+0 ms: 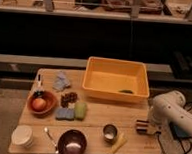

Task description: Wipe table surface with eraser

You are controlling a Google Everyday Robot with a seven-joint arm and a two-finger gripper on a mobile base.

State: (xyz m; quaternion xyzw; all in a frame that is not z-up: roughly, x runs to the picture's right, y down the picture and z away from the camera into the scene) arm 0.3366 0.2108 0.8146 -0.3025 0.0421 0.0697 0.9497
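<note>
The light wooden table surface (pixel 129 113) fills the lower middle of the camera view. The striped eraser (pixel 143 128) lies flat on it near the right edge. My white arm comes in from the right, and its gripper (pixel 149 123) is down at the eraser, shut on it. The arm's wrist hides the jaws themselves.
A large yellow tub (pixel 117 78) stands at the back right, holding a small green item (pixel 126 91). A metal cup (pixel 109 131) and a yellow stick (pixel 117 143) sit left of the eraser. Further left are a purple bowl (pixel 73 142), blue sponge (pixel 64 114), green sponge (pixel 80 109), orange bowl (pixel 41 102) and white cup (pixel 22 135).
</note>
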